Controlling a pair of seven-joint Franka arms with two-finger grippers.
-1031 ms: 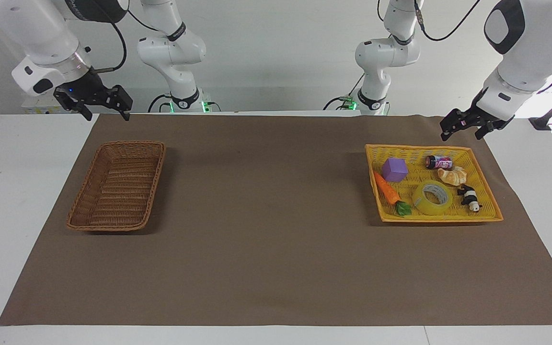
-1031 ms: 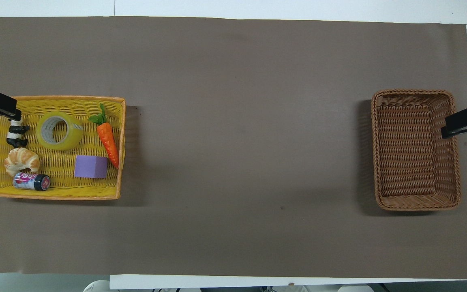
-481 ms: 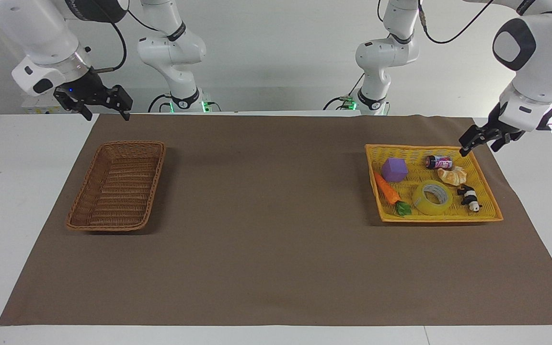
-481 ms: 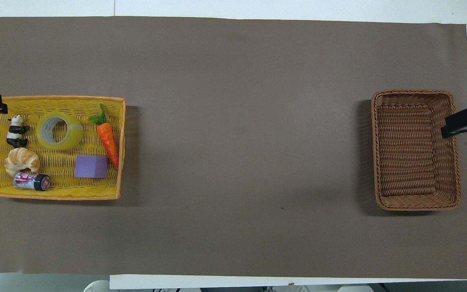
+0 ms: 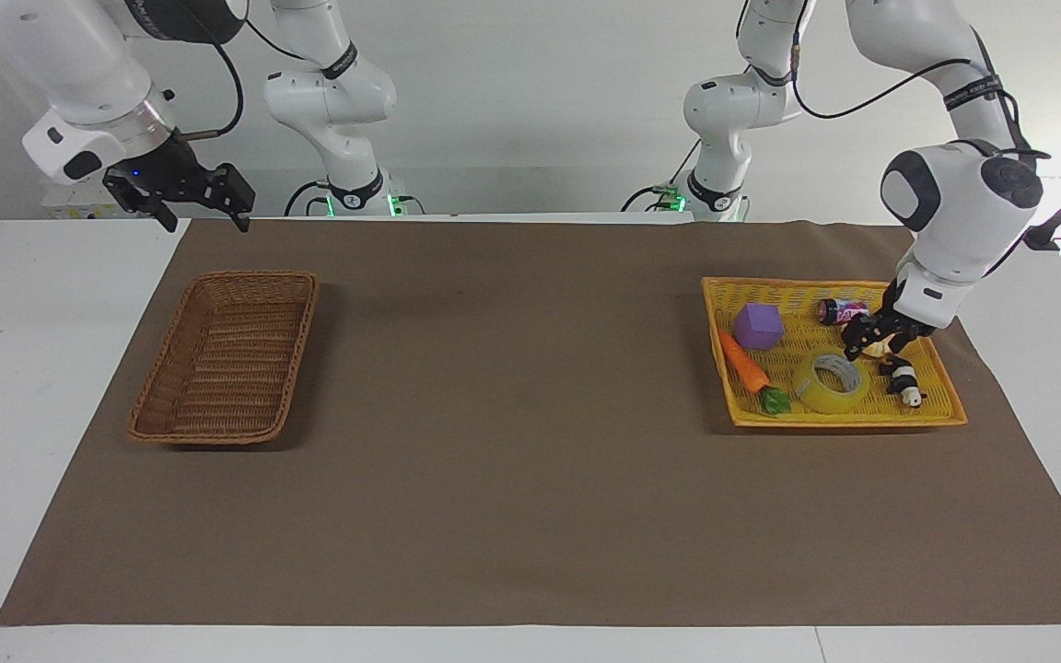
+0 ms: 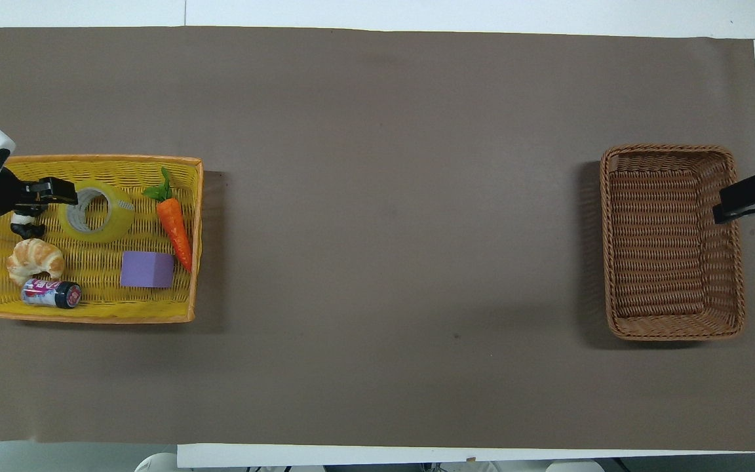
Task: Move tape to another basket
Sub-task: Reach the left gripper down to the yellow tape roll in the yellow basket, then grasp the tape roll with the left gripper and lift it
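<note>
Tape (image 5: pixel 831 383) not yet lifted from yellow tray (image 5: pixel 940 408); left gripper (image 5: pixel 868 339) low beside it, finger state unclear. Brown basket (image 5: pixel 227 357) empty; right gripper (image 5: pixel 188 195), fingers spread, waits above it.

Robotics lab – white Franka arms (image 5: pixel 954 198), bare white wall, brown mat (image 5: pixel 530 479) over white table (image 5: pixel 24 368).

Left pincer has come down over the yellow tray

Your left pincer (image 5: pixel 873 343) moved from above the yellow tray's (image 5: pixel 947 398) corner to over the panda, beside the tape (image 5: pixel 831 381).
</note>
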